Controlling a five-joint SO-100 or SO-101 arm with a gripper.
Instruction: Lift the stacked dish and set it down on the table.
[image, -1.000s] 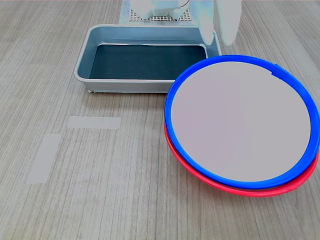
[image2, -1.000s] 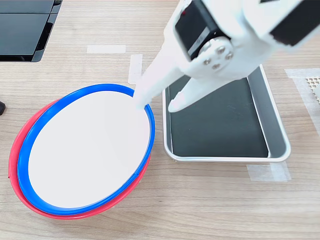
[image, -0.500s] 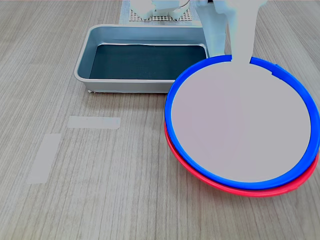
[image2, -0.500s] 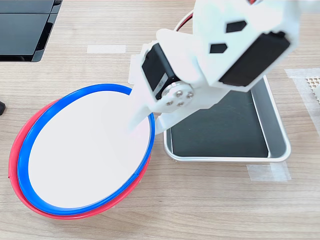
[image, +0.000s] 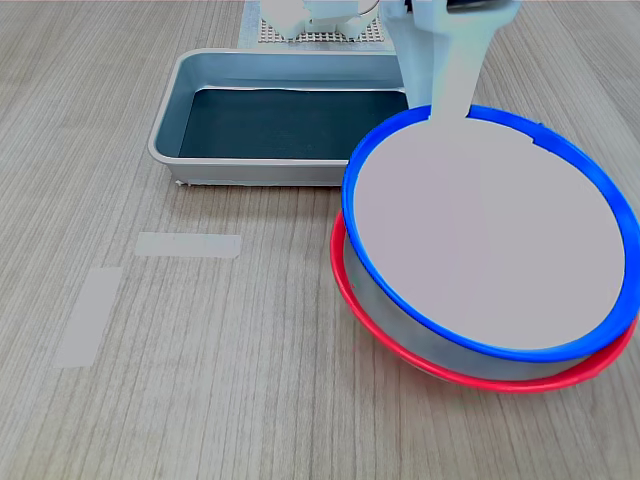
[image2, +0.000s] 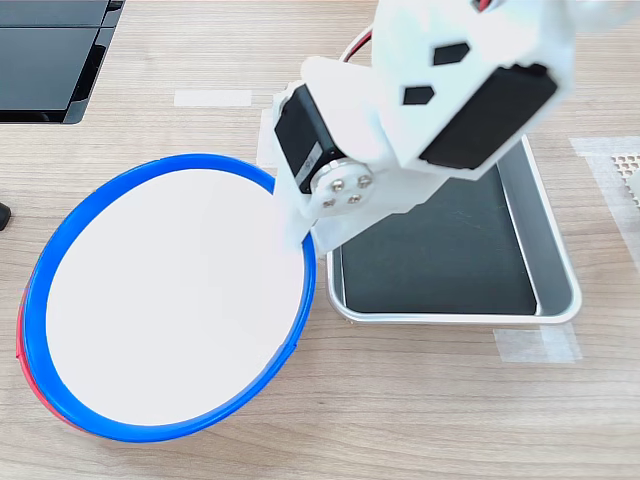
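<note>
I have the claw (image2: 297, 228) clamped on the rim of the blue-rimmed dish (image: 490, 235), at its edge nearest the grey tray (image: 190, 100) (one finger lies inside the dish, the other is hidden from me). The dish is raised off the red-rimmed dish (image: 400, 345) below it, its grey outer wall showing in the first exterior view. The red-rimmed dish sits on the worktop (image: 200, 400), just beside the tray; tape strips (image: 188, 244) lie farther off.
</note>
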